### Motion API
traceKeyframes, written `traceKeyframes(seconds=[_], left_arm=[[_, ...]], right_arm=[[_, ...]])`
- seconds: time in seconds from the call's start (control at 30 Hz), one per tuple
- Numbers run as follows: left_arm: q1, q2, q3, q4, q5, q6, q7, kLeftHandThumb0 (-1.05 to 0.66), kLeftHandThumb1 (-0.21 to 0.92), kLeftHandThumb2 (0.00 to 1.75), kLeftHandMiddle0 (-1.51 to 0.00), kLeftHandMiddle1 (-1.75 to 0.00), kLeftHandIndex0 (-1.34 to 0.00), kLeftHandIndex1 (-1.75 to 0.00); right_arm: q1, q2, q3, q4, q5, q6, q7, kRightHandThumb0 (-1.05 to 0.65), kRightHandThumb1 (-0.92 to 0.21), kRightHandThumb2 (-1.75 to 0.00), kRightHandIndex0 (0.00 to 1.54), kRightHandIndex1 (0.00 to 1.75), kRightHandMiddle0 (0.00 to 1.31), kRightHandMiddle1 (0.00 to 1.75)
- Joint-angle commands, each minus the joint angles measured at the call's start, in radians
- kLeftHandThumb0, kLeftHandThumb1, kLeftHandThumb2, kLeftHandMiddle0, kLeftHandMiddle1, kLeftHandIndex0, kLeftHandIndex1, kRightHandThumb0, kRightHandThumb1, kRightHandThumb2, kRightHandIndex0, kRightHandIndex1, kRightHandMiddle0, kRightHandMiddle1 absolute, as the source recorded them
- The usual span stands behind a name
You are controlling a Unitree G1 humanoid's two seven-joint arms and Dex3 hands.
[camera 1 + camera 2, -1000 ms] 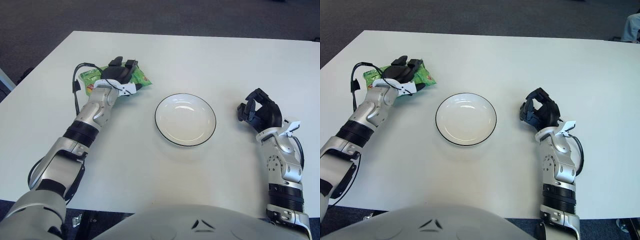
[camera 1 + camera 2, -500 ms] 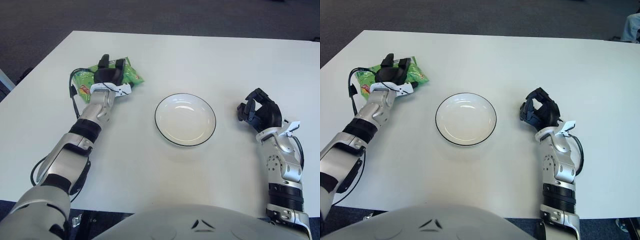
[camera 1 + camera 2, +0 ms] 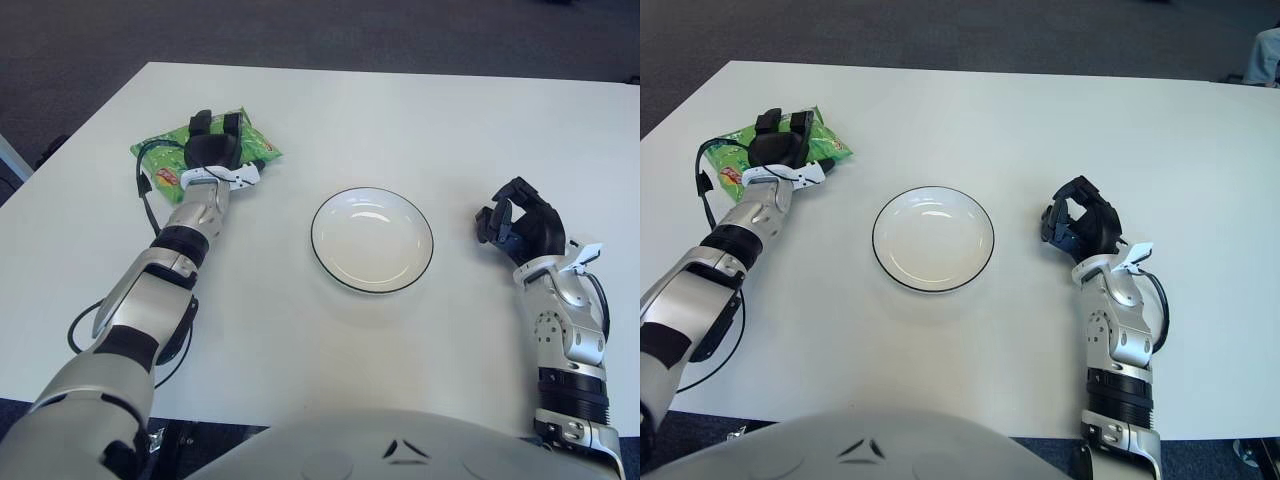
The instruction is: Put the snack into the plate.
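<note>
- Green and crinkled, the snack [image 3: 205, 153] lies flat on the white table [image 3: 330, 110], toward its far left corner and well apart from the plate.
- We see our left hand [image 3: 213, 155] laid on top of the snack, black fingers [image 3: 200, 125] reaching over its far edge; whether they grip the bag or only press on it, we cannot tell.
- We note a black cable [image 3: 146, 175] looping beside the left wrist, over the near end of the bag.
- White with a thin dark rim, the plate [image 3: 372, 240] sits near the middle of the table, upright, with nothing in it.
- We find our right hand [image 3: 520, 222] to the right of the plate, closer to the table's right edge, with a clear gap between them; its dark fingers are curled inward and hold nothing.
</note>
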State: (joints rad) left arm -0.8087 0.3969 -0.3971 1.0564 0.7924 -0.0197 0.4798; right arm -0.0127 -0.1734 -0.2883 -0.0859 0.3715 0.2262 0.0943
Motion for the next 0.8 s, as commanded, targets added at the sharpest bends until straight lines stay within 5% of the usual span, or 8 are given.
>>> traceKeyframes(seconds=[0.0,0.1,0.27,0.33,0.4,0.53,0.77], left_arm=[[-0.005,-0.005,-0.017,0.055,-0.01,-0.021,0.004,-0.74,0.56,0.68,0.0,-1.67,0.0,-1.03],[-0.014,-0.005,-0.03,0.074,-0.005,-0.021,0.0,-0.57,0.4,0.84,0.0,-1.72,0.0,-1.06],[-0.027,-0.004,-0.05,0.094,-0.002,-0.017,-0.013,-0.36,0.32,0.98,-0.16,-1.74,0.0,-1.16],[-0.031,-0.004,-0.057,0.099,-0.002,-0.015,-0.018,0.11,0.37,1.11,-0.38,-1.74,0.0,-1.28],[-0.037,-0.004,-0.066,0.107,0.0,-0.016,-0.022,0.27,0.38,1.16,-0.45,-1.75,0.0,-1.41],[-0.044,-0.003,-0.078,0.12,0.0,-0.029,-0.022,0.41,0.36,1.24,-0.55,-1.75,-0.21,-1.68],[-0.047,0.008,-0.073,0.139,-0.027,-0.125,-0.028,0.47,0.29,1.34,-0.62,-1.75,-0.52,-1.74]], right_arm=[[0.061,0.027,0.005,0.051,-0.001,0.044,-0.002,-0.47,-0.37,-1.25,1.19,1.75,0.57,1.75],[0.061,0.025,0.006,0.052,-0.001,0.044,0.0,-0.47,-0.37,-1.25,1.19,1.75,0.57,1.75],[0.06,0.024,0.005,0.053,0.0,0.044,0.003,-0.47,-0.37,-1.25,1.19,1.75,0.57,1.75],[0.06,0.025,0.005,0.053,0.001,0.043,0.003,-0.47,-0.37,-1.25,1.19,1.75,0.57,1.75],[0.06,0.026,0.004,0.052,0.0,0.043,0.002,-0.47,-0.37,-1.25,1.2,1.75,0.57,1.75],[0.06,0.029,0.003,0.051,0.0,0.043,-0.002,-0.47,-0.38,-1.25,1.19,1.75,0.57,1.75],[0.057,0.028,0.004,0.052,-0.001,0.044,-0.002,-0.47,-0.38,-1.24,1.18,1.75,0.57,1.75]])
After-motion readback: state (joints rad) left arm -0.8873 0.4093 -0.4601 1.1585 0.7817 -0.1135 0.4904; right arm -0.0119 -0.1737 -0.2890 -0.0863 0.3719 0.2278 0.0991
